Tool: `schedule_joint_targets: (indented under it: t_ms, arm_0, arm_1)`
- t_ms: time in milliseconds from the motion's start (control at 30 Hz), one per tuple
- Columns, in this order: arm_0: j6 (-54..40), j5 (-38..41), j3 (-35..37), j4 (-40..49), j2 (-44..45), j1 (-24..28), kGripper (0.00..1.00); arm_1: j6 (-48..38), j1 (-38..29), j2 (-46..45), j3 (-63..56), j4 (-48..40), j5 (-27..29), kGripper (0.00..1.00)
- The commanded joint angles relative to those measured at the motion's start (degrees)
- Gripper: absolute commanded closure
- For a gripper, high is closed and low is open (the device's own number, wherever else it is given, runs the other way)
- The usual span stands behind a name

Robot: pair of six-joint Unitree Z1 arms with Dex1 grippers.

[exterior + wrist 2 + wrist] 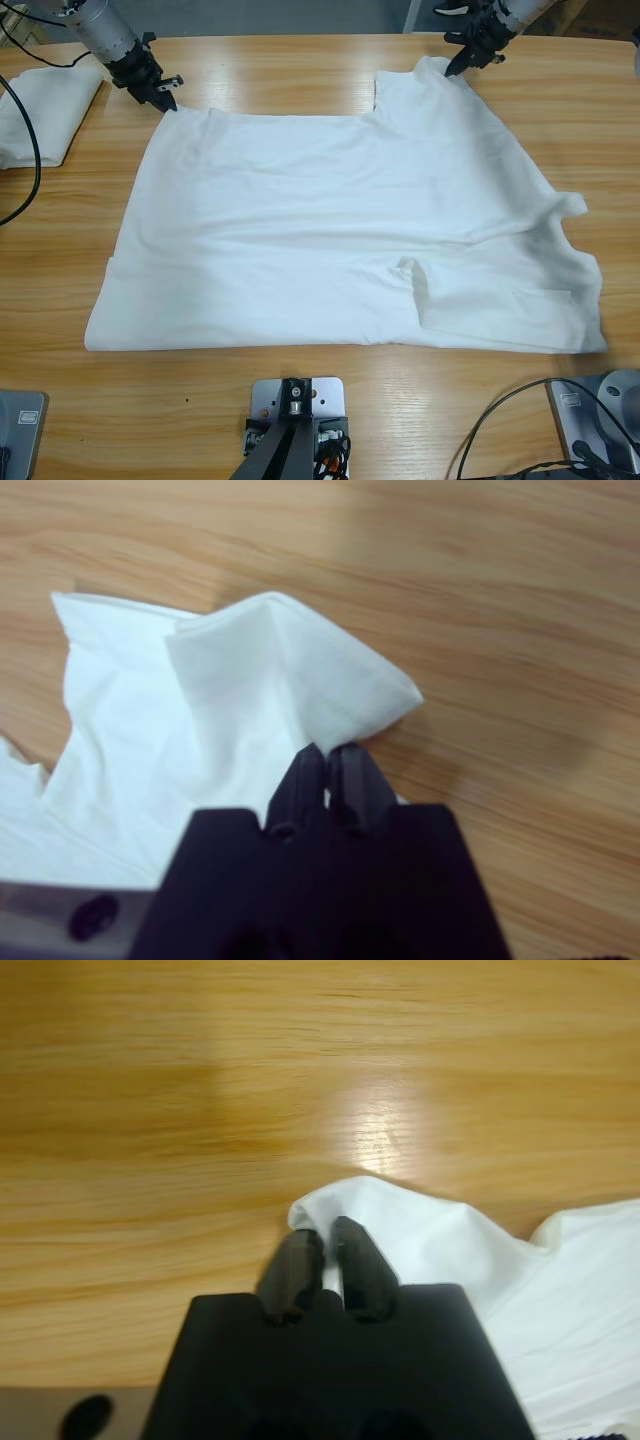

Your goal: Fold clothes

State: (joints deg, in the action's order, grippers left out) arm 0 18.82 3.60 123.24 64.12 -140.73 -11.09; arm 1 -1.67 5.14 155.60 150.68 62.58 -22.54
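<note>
Pinching the T-shirt's top corners, the left gripper at upper left and right gripper at upper right are clenched on white, mostly flat fabric.

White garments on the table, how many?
2. The large T-shirt lies spread across the middle of the table, both grippers shut on its far corners. A folded white garment sits at the far left edge, partly cut off.
</note>
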Motion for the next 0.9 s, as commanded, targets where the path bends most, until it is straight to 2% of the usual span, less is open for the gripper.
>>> schedule_joint_targets:
  t_ms: [33, 233, 533, 900]
  arm_0:
    - [-2.54, -0.29, 0.16, 0.74, -4.64, -0.67, 1.0]
    - [-1.31, -0.35, -0.33, 1.62, -3.94, -0.6, 1.0]
    - [-0.91, -0.26, 0.07, 2.25, 1.6, 0.25, 1.0]
    - [0.16, -1.35, -1.93, 3.62, 7.49, 0.98, 1.0]
  arm_1:
    - [1.62, 0.47, -0.68, -1.16, 1.02, -1.51, 1.0]
    - [4.31, 0.57, -2.79, -0.3, 0.44, -4.5, 1.0]
    - [6.29, 0.66, -8.05, -0.93, -0.03, -7.71, 1.0]
    - [7.37, 2.49, -11.07, -0.56, 0.65, -7.52, 1.0]
